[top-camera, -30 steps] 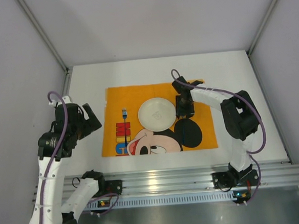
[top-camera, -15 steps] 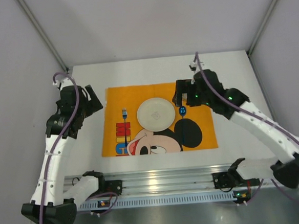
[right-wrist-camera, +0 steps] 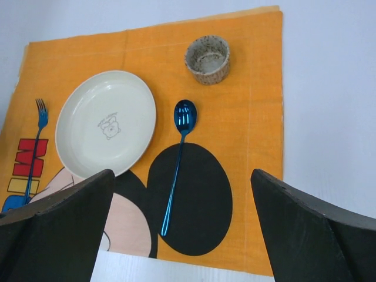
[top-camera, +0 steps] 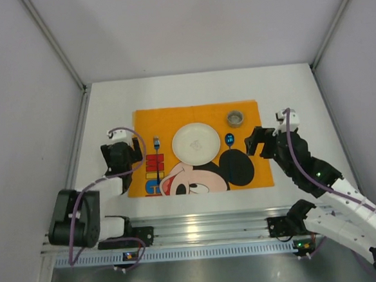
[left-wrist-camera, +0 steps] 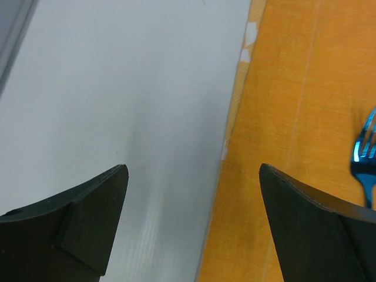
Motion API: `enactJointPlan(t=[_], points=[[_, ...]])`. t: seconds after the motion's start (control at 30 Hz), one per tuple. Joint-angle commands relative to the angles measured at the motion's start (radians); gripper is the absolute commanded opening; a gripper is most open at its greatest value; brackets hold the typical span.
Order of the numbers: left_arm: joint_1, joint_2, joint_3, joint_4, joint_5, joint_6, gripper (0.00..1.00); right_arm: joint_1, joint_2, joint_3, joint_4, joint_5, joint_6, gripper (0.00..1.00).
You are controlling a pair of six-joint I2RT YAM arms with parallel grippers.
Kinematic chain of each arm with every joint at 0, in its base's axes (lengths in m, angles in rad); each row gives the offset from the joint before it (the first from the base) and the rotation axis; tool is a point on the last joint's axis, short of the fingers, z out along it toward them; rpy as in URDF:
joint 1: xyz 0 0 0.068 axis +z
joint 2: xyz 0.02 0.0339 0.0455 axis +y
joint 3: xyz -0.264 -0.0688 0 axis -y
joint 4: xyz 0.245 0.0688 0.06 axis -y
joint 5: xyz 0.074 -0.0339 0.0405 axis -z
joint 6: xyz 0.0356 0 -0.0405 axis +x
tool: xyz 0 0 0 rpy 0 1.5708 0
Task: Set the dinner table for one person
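Note:
The dinner table (top-camera: 301, 94) is a white top carrying an orange Mickey Mouse placemat (top-camera: 245, 127). On the mat lie a cream plate (top-camera: 196, 143), a blue fork (top-camera: 156, 143) to its left, a blue spoon (top-camera: 230, 139) to its right and a speckled cup (top-camera: 235, 117) at the back right. My left gripper (top-camera: 129, 153) hovers open over the mat's left edge (left-wrist-camera: 294, 117), the fork (left-wrist-camera: 364, 153) just right of it. My right gripper (top-camera: 258, 142) is open above the mat's near right part. Between its fingers I see the spoon (right-wrist-camera: 185, 114), plate (right-wrist-camera: 106, 123) and cup (right-wrist-camera: 207, 59).
An aluminium rail (top-camera: 200, 227) runs along the near edge of the table, with both arm bases on it. Grey walls close in the left, right and back sides. Bare white tabletop (left-wrist-camera: 117, 88) lies left of the mat and also right of it (right-wrist-camera: 329, 88).
The right gripper opened, left the spoon on the mat and drew back toward the near right. The left arm folded down and in toward the mat's left edge. The cup has come into view.

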Motion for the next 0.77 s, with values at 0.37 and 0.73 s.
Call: enactJointPlan(t=[0.37,0.73], points=[[0.082,0.373,-0.057,0.751,0.157,0.045,0.98,0.001,0.111,0.134,0.027,0.077,-0.117,1.00],[0.082,0.378,-0.060,0.765,0.155,0.051,0.98,-0.019,0.286,0.248,0.056,0.012,-0.179,1.00]])
